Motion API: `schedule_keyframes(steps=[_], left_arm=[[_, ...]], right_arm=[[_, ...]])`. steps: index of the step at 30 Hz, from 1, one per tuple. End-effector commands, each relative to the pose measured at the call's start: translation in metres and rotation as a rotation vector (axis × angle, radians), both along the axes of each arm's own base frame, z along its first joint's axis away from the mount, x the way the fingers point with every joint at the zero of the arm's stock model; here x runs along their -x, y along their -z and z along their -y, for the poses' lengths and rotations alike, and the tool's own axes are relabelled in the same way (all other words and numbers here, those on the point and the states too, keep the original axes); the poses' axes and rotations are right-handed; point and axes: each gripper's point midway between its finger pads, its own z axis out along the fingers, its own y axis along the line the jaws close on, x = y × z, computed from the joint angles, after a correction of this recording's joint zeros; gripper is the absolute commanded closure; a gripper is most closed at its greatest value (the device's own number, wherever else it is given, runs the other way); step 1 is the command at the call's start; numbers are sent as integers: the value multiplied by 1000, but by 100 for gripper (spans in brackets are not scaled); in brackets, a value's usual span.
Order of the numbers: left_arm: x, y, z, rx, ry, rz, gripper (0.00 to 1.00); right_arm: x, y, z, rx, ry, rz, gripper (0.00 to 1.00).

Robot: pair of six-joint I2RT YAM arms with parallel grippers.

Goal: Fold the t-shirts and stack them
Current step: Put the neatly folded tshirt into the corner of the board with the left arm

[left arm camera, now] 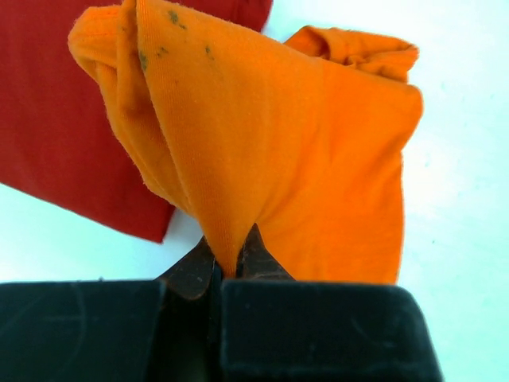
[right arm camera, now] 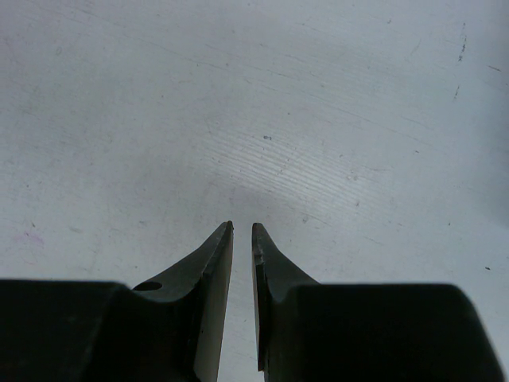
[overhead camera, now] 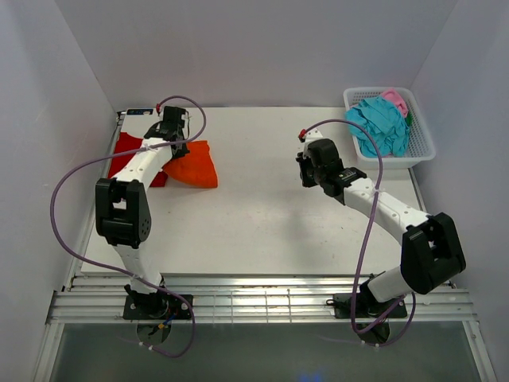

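Note:
My left gripper (overhead camera: pixel 176 148) is shut on a fold of the bright orange t-shirt (overhead camera: pixel 199 165) at the table's far left. In the left wrist view the orange t-shirt (left arm camera: pixel 302 143) bunches up out of the closed left gripper (left arm camera: pixel 229 259), its cloth pinched between the jaws. The deep red t-shirt (overhead camera: pixel 127 151) lies flat beside and partly under it, and shows at the left of the wrist view (left arm camera: pixel 56 119). My right gripper (overhead camera: pixel 306 171) hovers over bare table, right of centre; in its wrist view the right gripper (right arm camera: pixel 242 231) has its jaws nearly together, a thin gap between them, and holds nothing.
A white lattice basket (overhead camera: pixel 421 153) stands at the far right corner, holding a teal t-shirt (overhead camera: pixel 382 123) and a pink one (overhead camera: pixel 395 99). White walls close in the table on three sides. A metal rail runs along the near edge.

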Motion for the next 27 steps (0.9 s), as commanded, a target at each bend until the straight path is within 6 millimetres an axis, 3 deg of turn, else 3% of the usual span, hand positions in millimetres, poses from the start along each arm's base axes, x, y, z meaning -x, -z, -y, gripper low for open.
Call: schedule_keyframes(steps=[1,10,19,22,27], left_arm=[[-15,-32,-10,-11,27,53,100],[-30,-36,-39,-32,34,32,100],[-20,-38,-72,-48,-6,11,100],[-14,-42,-98,-35,-57,17,100],[-12,-53,-116,-4,-80,50,100]], right_arm=[[-1,-13,0,-27,-4,42,78],[4,-7,1,-28,-5,30,78],[5,-2,2,-21,-2,22,78],[5,0,2,-22,-4,20,78],[6,1,2,-21,-4,17,78]])
